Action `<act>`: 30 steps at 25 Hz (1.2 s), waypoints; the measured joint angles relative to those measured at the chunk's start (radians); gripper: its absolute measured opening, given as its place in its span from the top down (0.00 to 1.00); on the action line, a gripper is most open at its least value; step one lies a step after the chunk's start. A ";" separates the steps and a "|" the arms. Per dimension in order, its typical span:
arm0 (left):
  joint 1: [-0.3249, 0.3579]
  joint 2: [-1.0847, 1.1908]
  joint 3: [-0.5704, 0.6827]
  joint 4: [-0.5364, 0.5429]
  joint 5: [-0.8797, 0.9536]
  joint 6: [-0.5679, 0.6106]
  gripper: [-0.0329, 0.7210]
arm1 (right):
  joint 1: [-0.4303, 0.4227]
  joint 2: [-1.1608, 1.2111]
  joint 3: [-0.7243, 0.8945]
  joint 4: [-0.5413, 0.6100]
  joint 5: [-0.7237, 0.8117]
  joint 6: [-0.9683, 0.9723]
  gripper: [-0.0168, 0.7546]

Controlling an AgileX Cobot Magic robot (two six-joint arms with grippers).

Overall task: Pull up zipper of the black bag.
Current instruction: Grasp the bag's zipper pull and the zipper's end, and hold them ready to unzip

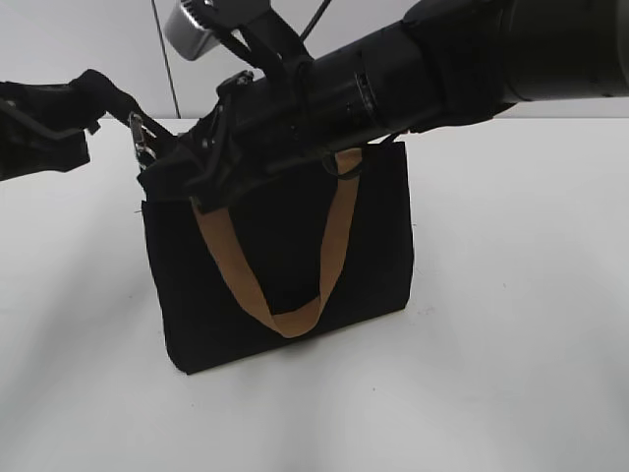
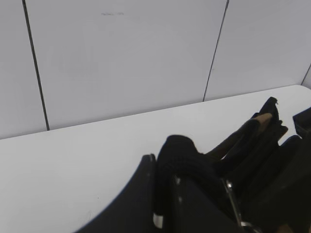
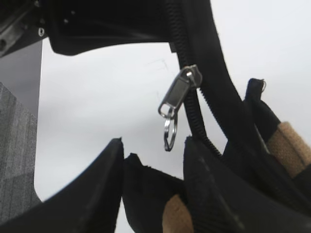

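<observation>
Right now, in the exterior view, you have the black bag (image 1: 295,265) standing upright on the white table (image 1: 511,344), a tan strap handle (image 1: 295,285) looping down its front. Your left gripper (image 1: 93,103) comes in from nine o'clock and appears to pinch the bag's upper left corner, stretching the fabric toward ten o'clock. Your right gripper (image 1: 211,177) reaches across from two o'clock and sits over the top rim near the same corner; you cannot tell here how wide its jaws stand. A silver pull tab (image 1: 141,138) shows at that corner, between the two grippers.

In the left wrist view, at five o'clock, a fold of black fabric (image 2: 180,160) sits gripped between the left fingers, so that hand looks closed on the bag.

In the right wrist view, the zipper (image 3: 194,97) runs from twelve o'clock down toward five, and its pull tab (image 3: 176,97) hangs free with a small ring (image 3: 169,133) below it. The right fingertips (image 3: 199,174) stand apart at six o'clock, just under the ring, holding nothing.

Judging by this, the bracing is done; the tab is not yet grasped, and the pull itself remains.
</observation>
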 joint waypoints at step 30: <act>0.000 -0.001 0.000 0.000 0.000 0.000 0.94 | 0.000 0.044 -0.037 0.071 -0.002 -0.015 0.67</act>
